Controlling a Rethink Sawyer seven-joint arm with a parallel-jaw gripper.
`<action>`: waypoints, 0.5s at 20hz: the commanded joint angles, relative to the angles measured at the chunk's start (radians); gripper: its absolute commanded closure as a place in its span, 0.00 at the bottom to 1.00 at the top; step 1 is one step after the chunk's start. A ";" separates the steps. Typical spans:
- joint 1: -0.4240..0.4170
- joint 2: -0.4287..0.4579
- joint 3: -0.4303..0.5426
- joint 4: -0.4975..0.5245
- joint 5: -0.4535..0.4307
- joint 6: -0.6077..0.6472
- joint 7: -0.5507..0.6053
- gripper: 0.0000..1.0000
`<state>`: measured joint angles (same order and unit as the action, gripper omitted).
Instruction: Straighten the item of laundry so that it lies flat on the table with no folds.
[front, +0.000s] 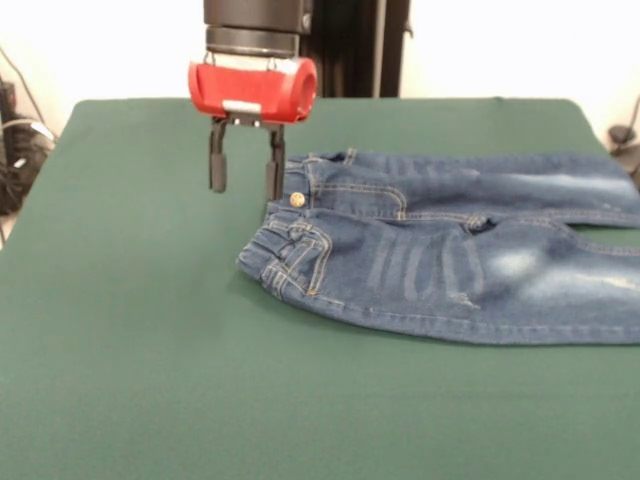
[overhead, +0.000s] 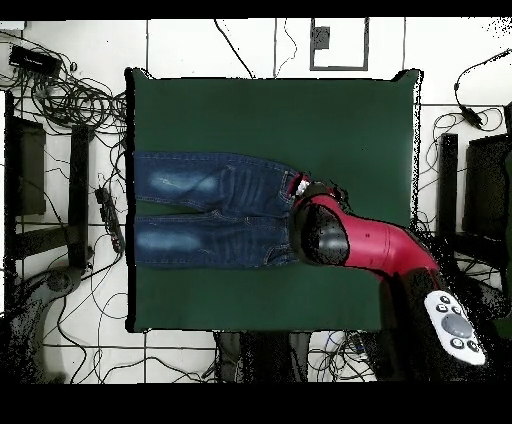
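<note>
Surface first: large rectangular surface covered in dark green felt-like cloth (front: 130, 330), bare along its near side in the front view. Past that bare strip we log the small pair of blue denim jeans with faded pale patches and tan stitching (front: 450, 270), laid sideways, waistband toward the middle of the surface, legs running off the right edge of the front view. In the overhead view the legs reach the surface's edge and lie side by side with a thin gap of green between them.

Near hip corner looks bunched and rolled under, belt loops crowded together. Small round metal button (front: 297, 199) shows near the waistband's middle. Legs appear mostly flat; slight ripples only.

Farther back, the black two-fingered claw under its red housing (front: 243, 160) hangs just beside the waistband, fingers apart, nothing between them. One finger stands close by the button; we cannot tell whether it touches denim.

We judge the step as the approach to a grasp at the waist, task well along but unfinished. Next move, in our reading, calls for a pinch on the waistband edge and a pull away from the legs, enough to draw the rolled hip corner out flat.
</note>
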<state>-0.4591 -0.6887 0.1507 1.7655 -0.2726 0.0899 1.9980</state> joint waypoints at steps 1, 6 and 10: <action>0.062 0.115 0.106 -0.101 -0.047 0.053 -0.014 0.00; 0.127 0.120 0.038 -0.116 0.018 0.181 0.056 0.00; 0.158 0.116 0.008 -0.094 0.038 0.207 0.085 0.00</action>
<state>-0.3712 -0.6171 0.1345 1.6855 -0.2753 0.1360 1.9980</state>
